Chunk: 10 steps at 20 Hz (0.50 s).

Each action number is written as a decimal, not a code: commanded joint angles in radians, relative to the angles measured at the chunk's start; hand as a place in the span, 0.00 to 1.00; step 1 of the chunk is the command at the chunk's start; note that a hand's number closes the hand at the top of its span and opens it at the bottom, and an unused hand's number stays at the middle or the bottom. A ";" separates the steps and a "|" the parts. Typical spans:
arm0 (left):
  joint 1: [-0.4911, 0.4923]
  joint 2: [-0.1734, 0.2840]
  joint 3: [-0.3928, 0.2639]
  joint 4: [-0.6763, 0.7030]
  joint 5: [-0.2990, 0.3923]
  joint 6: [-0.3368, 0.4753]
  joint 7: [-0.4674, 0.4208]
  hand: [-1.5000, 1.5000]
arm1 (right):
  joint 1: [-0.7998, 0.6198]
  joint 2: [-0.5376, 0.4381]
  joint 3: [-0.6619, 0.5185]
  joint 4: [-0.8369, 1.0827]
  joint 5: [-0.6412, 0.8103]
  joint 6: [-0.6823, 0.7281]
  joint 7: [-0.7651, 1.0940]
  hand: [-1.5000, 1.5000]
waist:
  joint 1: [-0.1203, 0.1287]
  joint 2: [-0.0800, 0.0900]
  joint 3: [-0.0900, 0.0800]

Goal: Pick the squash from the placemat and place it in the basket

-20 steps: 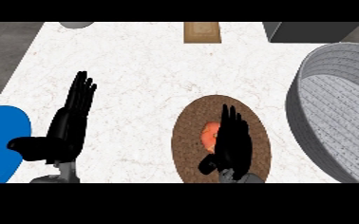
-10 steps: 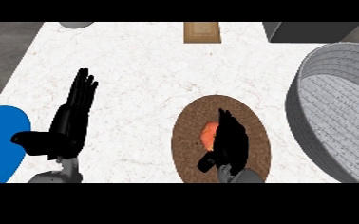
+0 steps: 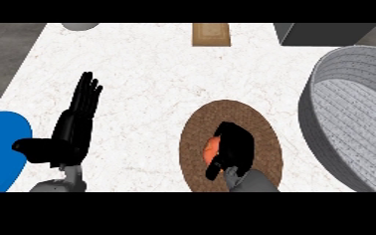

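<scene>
My right hand [image 3: 234,147]: fingers curled down over orange squash [image 3: 212,148], thumb at its near side. Squash mostly hidden, on round brown woven placemat [image 3: 231,112]. Grey woven basket [image 3: 323,99] well to right. My left hand [image 3: 73,127]: fingers straight, resting, touching nothing.

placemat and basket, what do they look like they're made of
The placemat looks like woven fibre, perhaps jute or rattan: a matte brown oval with faint concentric rings. The basket looks woven too, in grey: fine ribbed lines run round its wall and a dotted weave shows inside, though plastic moulded to look that way cannot be ruled out.
</scene>
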 commanded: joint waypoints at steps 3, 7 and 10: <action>0.043 0.005 0.025 -0.037 0.026 -0.033 -0.002 0.50 | -0.014 0.011 0.049 0.054 0.054 -0.012 0.069 1.00 | 0.003 0.007 0.005; 0.011 0.031 0.065 0.011 0.040 -0.073 -0.026 0.50 | -0.039 0.011 0.008 0.014 0.081 0.036 0.054 1.00 | -0.001 0.007 0.005; -0.013 -0.019 0.010 0.003 0.003 -0.015 -0.002 0.50 | -0.175 -0.032 -0.255 0.205 0.051 -0.063 0.113 1.00 | 0.005 0.020 0.005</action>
